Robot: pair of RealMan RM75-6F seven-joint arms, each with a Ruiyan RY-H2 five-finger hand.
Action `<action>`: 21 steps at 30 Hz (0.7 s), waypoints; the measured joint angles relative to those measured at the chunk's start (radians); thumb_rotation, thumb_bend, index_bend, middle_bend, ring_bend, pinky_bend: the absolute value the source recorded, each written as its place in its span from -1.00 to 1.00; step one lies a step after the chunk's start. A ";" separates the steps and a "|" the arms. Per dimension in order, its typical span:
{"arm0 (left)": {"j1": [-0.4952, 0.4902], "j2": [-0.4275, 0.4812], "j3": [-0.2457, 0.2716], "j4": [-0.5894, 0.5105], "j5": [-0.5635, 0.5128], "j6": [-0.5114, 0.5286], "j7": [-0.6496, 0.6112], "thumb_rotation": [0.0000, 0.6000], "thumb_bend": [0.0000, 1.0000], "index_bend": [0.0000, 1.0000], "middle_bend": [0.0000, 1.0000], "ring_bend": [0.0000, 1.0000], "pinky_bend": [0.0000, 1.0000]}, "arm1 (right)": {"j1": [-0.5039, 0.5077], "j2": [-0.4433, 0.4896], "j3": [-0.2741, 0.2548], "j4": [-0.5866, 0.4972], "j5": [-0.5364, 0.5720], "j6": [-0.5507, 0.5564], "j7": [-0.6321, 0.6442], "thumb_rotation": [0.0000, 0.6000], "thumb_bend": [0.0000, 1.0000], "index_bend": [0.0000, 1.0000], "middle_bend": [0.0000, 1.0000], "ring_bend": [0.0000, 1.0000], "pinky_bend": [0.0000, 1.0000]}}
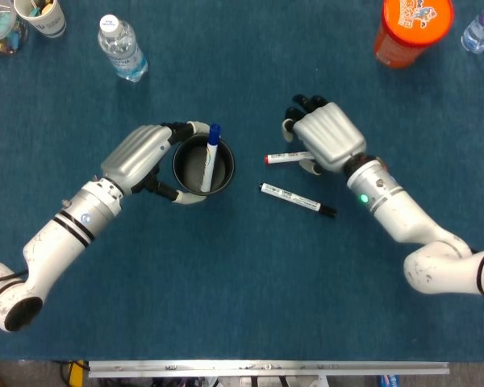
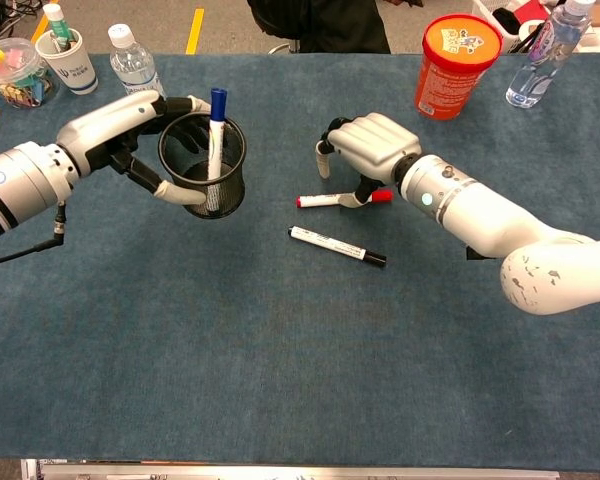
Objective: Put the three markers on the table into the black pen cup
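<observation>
The black mesh pen cup (image 1: 181, 173) (image 2: 195, 190) is up off the table left of centre, and my left hand (image 1: 141, 153) (image 2: 115, 125) grips it around its side. A blue-capped marker (image 1: 210, 157) (image 2: 216, 125) stands upright inside the cup. A red-capped marker (image 1: 282, 158) (image 2: 325, 200) lies on the table, and my right hand (image 1: 327, 133) (image 2: 370, 145) is down over its right end, its fingers curled but not closed on it. A black-capped marker (image 1: 297, 200) (image 2: 335, 245) lies loose just in front of it.
An orange canister (image 1: 411, 28) (image 2: 458, 62) and a water bottle (image 1: 480, 28) (image 2: 545, 55) stand at the back right. Another bottle (image 1: 123, 47) (image 2: 132, 62) and a white cup of pens (image 1: 42, 14) (image 2: 65, 60) stand at the back left.
</observation>
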State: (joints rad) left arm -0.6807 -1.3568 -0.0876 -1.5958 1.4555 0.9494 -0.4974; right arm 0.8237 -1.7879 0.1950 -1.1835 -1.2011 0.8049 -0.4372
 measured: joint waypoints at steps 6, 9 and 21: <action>0.001 0.006 0.000 -0.008 0.000 0.003 0.006 1.00 -0.70 -0.47 -0.26 -0.31 -0.42 | 0.021 -0.028 0.001 -0.012 0.038 -0.003 -0.048 1.00 -0.54 0.03 -0.36 -0.72 -0.54; 0.002 0.010 0.000 -0.011 0.000 0.005 0.008 1.00 -0.70 -0.47 -0.26 -0.31 -0.42 | 0.029 -0.041 0.002 -0.010 0.057 -0.005 -0.065 1.00 -0.54 0.04 -0.36 -0.72 -0.54; 0.006 0.014 0.004 0.000 0.003 0.006 -0.012 1.00 -0.70 -0.47 -0.26 -0.31 -0.42 | 0.063 -0.079 0.005 0.036 0.118 -0.012 -0.116 1.00 -0.54 0.05 -0.36 -0.72 -0.54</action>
State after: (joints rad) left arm -0.6743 -1.3428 -0.0838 -1.5961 1.4587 0.9551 -0.5094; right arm 0.8866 -1.8667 0.1997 -1.1478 -1.0830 0.7929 -0.5529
